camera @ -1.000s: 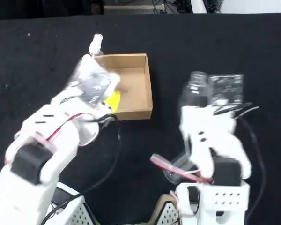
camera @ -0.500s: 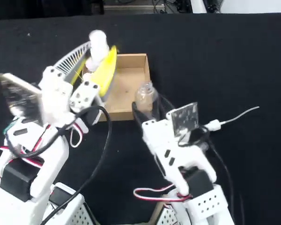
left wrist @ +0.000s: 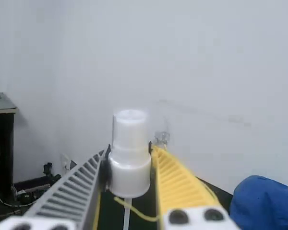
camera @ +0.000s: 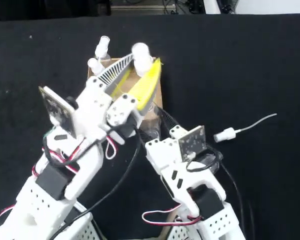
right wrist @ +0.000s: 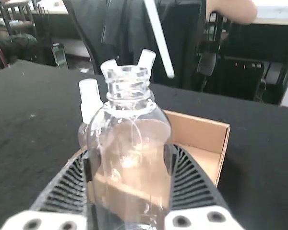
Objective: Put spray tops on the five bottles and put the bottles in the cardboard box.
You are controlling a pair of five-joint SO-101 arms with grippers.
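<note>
gripping a spray top (left wrist: 129, 160) tight in the left claw (left wrist: 129, 149), cap end up past the fingertips, with its dip tube (right wrist: 158, 40) hanging down. clamping an open clear bottle (right wrist: 128, 139) in the right claw (right wrist: 128, 165), upright, neck poking above the fingertips. looks like the fitting step, not yet done. from the right claw: tube tip ahead of the bottle mouth and off to one side, outside it, long axis tilted a little off the bottle's upright one. calls for bringing the left claw back over the neck, squaring the tube up, then lowering it in. ahead of the right claw, a cardboard box (right wrist: 204, 139) with 3 capped bottles (right wrist: 89, 98) at its far side. out beside the right claw, 1 loose spray top (camera: 225, 134) on the table (camera: 250, 60).
</note>
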